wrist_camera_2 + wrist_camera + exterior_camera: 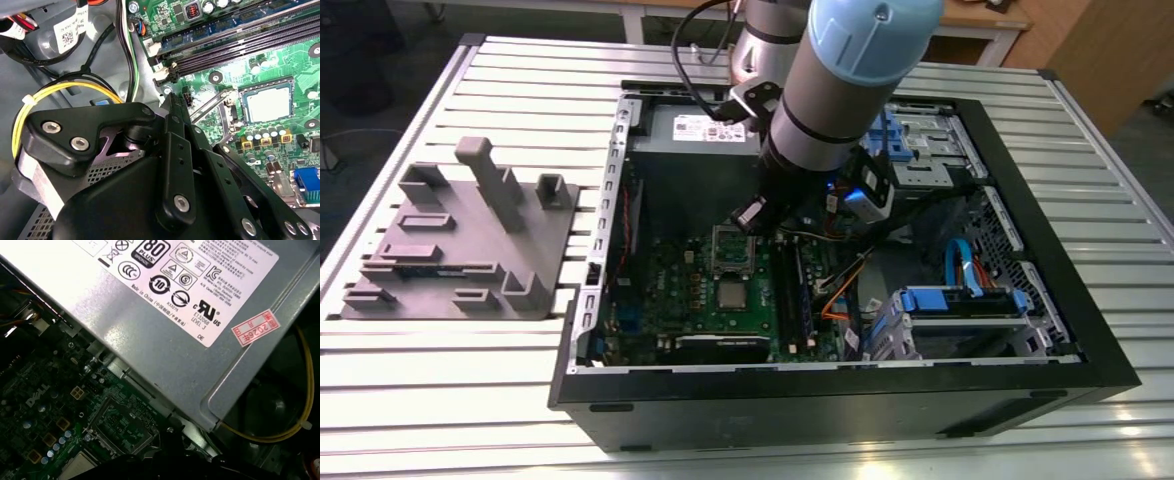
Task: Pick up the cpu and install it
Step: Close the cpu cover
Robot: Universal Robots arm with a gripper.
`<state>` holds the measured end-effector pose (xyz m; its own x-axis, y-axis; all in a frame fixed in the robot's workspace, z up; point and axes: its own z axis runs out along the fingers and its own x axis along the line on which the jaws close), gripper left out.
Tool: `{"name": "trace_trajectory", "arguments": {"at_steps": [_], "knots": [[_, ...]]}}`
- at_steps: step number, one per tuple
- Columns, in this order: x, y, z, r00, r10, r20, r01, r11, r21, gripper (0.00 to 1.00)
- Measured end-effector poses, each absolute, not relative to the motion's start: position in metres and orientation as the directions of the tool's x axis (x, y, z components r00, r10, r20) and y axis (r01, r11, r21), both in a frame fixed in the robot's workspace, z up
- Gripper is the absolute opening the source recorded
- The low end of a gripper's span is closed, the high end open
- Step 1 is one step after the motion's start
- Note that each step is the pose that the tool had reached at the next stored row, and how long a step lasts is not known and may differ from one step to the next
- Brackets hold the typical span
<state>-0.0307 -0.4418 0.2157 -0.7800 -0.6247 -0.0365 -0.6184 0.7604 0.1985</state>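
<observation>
On the exterior view's left, a grey block fixture (454, 240) lies on the slatted bench (454, 400), well apart from the work. Next to it stands the open computer case (854, 400), with the green circuit board (680, 290) flat on its floor.

The cpu (734, 295) sits a little left of the frame's middle, inside the case and low on the board. In the second wrist view the cpu (265, 102) is at the right of the frame, lying within the black square of the socket. It rests flat, its pale metal top facing up and its edges square to the socket walls. Being square, it has no long axis to speak of.

The metal retaining frame (731, 250) stands swung open just above the cpu in the exterior view. In the second wrist view the frame (212, 107) is just left of the chip.

The gripper (750, 218) hangs above that open frame, near the cpu but apart from it. The jaws are clenched, with nothing between them.

I judge the task to be far along: the chip looks placed in its socket, while the frame is not yet closed over it.

Further right in the exterior view, blue drive bays (961, 300) fill the case's corner.
</observation>
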Motion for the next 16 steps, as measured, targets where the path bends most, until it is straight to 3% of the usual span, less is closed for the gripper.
{"name": "trace_trajectory", "arguments": {"at_steps": [16], "knots": [[-0.0324,-0.4406,0.2241,-0.764,-0.645,-0.021,-0.638,0.749,0.180,0.10]]}}
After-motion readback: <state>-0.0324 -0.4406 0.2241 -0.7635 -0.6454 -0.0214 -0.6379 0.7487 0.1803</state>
